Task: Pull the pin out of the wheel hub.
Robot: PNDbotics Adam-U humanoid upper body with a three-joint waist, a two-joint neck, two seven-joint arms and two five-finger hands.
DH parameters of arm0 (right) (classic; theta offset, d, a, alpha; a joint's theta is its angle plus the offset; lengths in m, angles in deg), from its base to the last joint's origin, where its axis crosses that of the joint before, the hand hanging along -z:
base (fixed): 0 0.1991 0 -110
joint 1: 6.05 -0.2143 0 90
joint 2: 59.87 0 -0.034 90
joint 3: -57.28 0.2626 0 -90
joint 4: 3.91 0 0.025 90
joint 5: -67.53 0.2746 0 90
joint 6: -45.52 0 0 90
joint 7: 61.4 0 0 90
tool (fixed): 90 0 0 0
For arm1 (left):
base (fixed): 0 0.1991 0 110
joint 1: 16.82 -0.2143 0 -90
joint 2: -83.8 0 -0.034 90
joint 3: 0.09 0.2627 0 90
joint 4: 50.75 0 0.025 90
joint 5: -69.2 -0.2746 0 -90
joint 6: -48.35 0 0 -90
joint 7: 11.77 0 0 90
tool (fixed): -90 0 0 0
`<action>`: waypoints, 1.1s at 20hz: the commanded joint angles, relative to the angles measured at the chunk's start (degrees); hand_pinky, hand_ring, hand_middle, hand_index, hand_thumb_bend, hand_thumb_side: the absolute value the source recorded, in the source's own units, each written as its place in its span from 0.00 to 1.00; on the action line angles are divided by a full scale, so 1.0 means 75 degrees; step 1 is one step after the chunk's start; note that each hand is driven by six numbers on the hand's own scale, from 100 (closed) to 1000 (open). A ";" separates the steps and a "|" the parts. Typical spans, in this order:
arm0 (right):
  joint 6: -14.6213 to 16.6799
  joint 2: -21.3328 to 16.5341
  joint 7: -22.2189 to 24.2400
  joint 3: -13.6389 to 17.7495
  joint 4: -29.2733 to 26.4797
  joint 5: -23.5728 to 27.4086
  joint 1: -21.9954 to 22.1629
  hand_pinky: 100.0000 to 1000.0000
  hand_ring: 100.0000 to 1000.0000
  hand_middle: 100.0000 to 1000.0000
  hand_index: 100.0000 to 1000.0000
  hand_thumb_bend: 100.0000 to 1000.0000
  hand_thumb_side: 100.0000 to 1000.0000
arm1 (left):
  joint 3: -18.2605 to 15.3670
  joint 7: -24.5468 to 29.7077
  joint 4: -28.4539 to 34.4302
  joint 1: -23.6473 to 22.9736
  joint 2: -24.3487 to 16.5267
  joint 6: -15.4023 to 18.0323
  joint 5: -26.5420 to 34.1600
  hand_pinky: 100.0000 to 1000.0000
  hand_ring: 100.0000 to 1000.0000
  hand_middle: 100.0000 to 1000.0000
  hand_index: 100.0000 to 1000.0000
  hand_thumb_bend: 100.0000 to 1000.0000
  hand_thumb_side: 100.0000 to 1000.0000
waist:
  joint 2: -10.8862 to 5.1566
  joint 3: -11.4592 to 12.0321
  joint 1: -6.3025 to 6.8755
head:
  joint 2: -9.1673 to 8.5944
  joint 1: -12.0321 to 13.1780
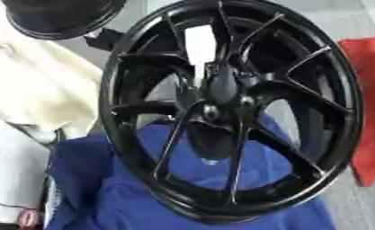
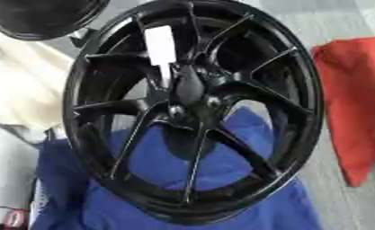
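A large black alloy wheel lies flat, its spoked face turned up and filling most of both views. At its hub a dark rounded stub sticks up out of the centre. I cannot tell whether that stub is the pin. A white strip shows between the upper spokes, just above the hub. Neither of my hands shows in either view.
A blue cloth lies under the wheel's lower edge. A red cloth lies to the right on the grey floor. Pale cream fabric is on the left, with another round black object at the top left.
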 commanded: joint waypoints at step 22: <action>0.0034 -0.0111 -0.0050 -0.0022 -0.0179 -0.0058 -0.0109 0.50 0.57 0.50 0.58 0.00 0.57 | 0.1225 0.0886 -0.0111 0.0241 -0.0332 -0.0292 -0.1502 0.82 0.78 0.72 0.83 0.08 0.31 | -0.0246 0.0036 0.0066 | -0.0267 -0.0187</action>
